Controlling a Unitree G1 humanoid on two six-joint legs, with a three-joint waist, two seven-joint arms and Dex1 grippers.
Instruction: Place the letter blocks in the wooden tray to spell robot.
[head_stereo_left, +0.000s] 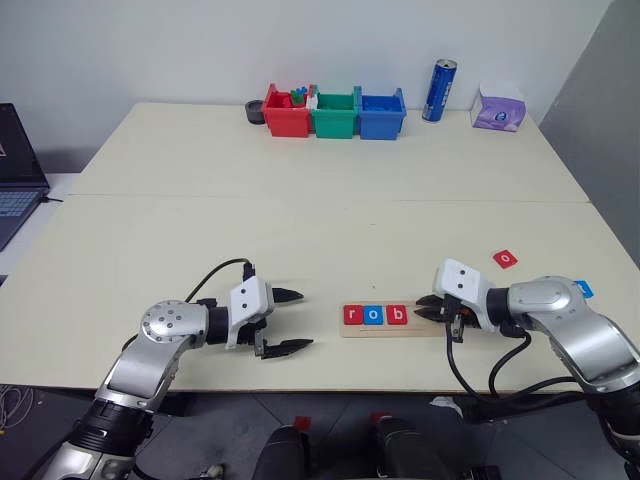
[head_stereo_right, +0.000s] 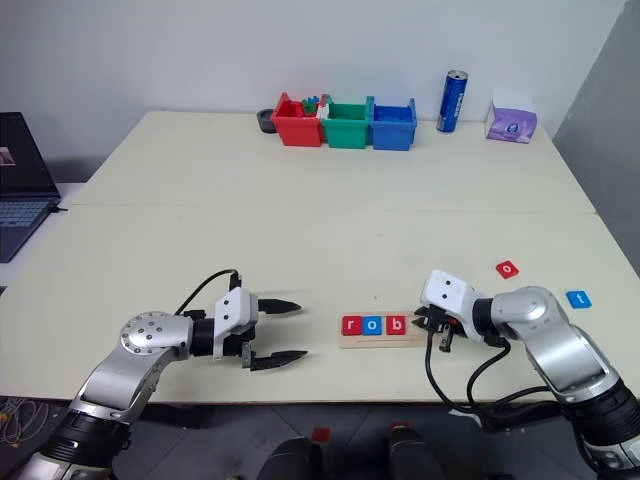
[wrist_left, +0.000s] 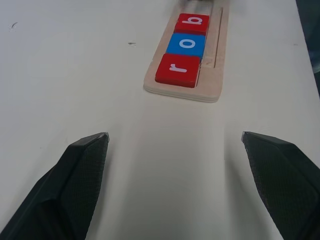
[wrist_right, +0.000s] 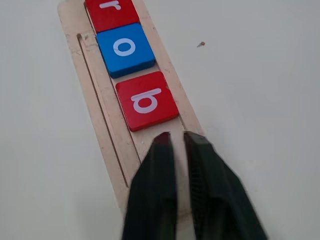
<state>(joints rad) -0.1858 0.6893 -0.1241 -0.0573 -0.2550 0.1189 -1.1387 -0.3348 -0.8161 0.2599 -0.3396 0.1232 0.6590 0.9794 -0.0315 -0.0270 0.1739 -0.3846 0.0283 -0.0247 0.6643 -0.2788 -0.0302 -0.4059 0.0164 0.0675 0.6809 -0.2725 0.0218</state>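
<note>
The wooden tray (head_stereo_left: 392, 326) near the table's front edge could slide — the clenched, empty right gripper (head_stereo_left: 431, 306) hangs over its free end beside the red b block (head_stereo_left: 397, 315), while the left gripper (head_stereo_left: 289, 322) waits spread wide, empty.

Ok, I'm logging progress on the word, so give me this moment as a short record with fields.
tray: wooden tray near the table's front edge
placed: red r, blue o, red b, spelling "rob"
loose: red o and blue t on the table
left gripper: open, empty, apart from the tray
right gripper: shut, empty, over the tray's free end beside b
</note>
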